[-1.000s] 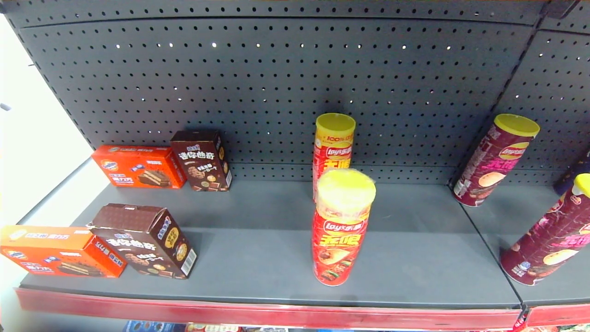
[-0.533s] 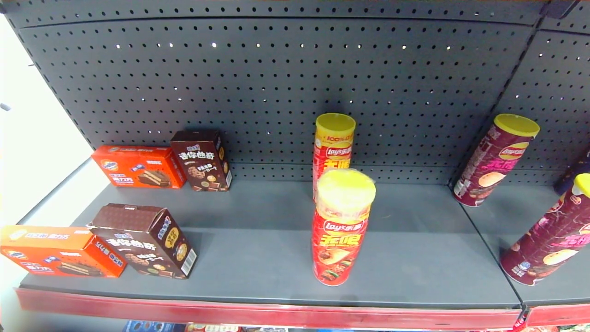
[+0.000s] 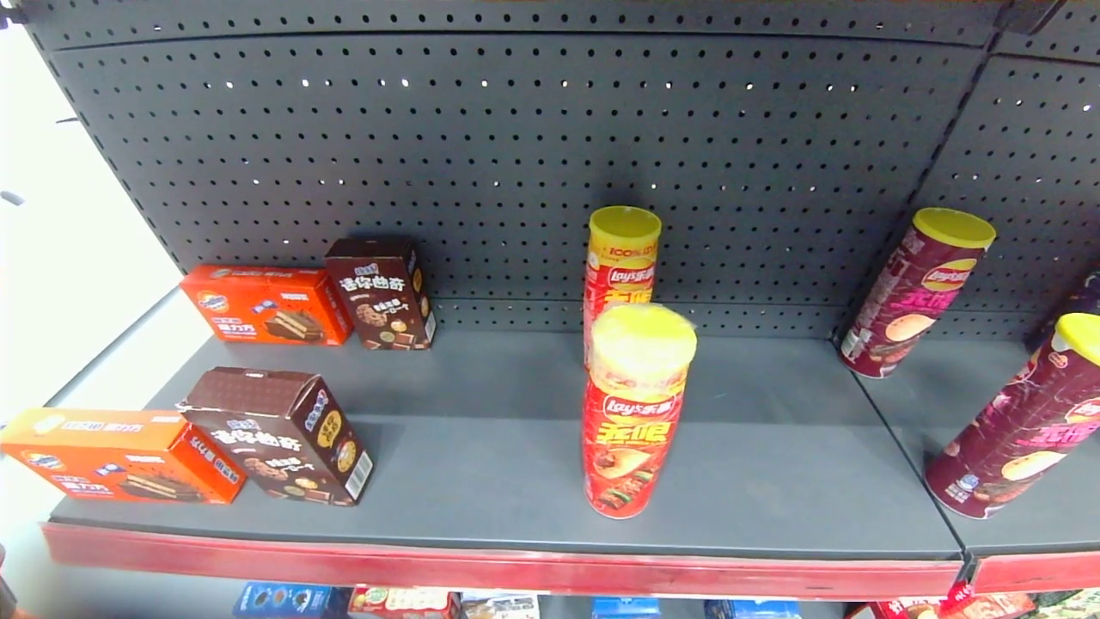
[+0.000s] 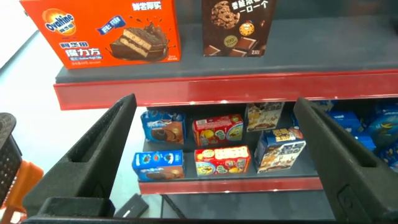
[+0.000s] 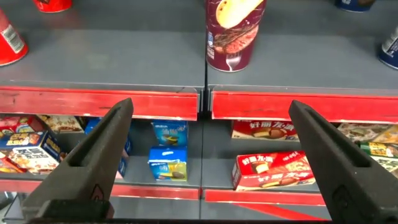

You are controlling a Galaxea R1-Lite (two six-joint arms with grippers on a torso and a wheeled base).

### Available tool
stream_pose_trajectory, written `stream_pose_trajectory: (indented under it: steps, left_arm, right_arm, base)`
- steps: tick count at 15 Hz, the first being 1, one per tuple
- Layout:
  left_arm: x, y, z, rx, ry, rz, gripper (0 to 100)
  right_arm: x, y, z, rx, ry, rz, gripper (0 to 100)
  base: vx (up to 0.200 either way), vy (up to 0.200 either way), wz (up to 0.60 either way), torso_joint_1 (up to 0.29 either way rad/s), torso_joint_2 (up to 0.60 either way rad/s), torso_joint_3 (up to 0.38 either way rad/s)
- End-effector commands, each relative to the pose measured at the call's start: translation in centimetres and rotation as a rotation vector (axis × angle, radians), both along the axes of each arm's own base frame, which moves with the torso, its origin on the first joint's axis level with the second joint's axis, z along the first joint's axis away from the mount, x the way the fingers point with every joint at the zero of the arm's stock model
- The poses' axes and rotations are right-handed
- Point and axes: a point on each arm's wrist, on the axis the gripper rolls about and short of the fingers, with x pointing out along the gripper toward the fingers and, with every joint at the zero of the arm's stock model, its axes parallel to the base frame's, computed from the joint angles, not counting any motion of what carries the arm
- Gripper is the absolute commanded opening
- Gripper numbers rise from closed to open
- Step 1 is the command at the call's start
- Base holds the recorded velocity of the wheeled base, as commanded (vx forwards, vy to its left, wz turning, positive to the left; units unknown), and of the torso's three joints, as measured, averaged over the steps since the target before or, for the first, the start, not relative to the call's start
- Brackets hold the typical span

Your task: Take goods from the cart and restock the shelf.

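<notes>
Along the back edge of the grey shelf (image 3: 481, 464), near its left end, an orange box (image 3: 266, 305) stands with a brown cookie box (image 3: 382, 292) just beside it. A second orange box (image 3: 120, 456) and a second brown box (image 3: 279, 434) sit side by side at the front-left corner. Near the middle, a red tube (image 3: 636, 413) with a yellow lid stands toward the front edge, and another red tube (image 3: 623, 258) is directly behind it against the back panel. On the adjoining section to the right, one purple tube (image 3: 919, 292) stands at the back and another (image 3: 1014, 421) nearer the front. The left gripper (image 4: 214, 106) hangs in front of the shelf's red front lip (image 4: 249, 87), below the front orange and brown boxes. Its jaws are spread wide with nothing between them. The right gripper (image 5: 211, 107) is likewise wide apart and empty, level with the red lip beneath a purple tube (image 5: 233, 31). Small boxes (image 4: 217, 146) fill the tier underneath. Compared with half a second ago, the whole head view has shifted: everything sits slightly higher and more of the lower tier shows under the lip. The goods keep the same places relative to one another, so this is a camera move.
</notes>
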Motion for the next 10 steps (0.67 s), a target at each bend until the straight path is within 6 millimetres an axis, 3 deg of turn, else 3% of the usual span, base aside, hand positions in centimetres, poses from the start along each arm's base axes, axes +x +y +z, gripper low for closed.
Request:
stream_pose_trajectory:
  steps: [1, 10]
  left_arm:
    - [0.01, 0.01, 0.01, -0.016, 0.002, 0.007, 100]
    - [0.01, 0.00, 0.01, -0.010, 0.001, 0.002, 100]
  right_arm:
    - [0.01, 0.00, 0.01, 0.000, 0.001, 0.001, 100]
    - [0.01, 0.00, -0.01, -0.002, 0.003, 0.001, 100]
  base:
    - [0.000, 0.000, 0.00, 0.000, 0.00, 0.000]
    - [0.000, 0.000, 0.00, 0.000, 0.00, 0.000]
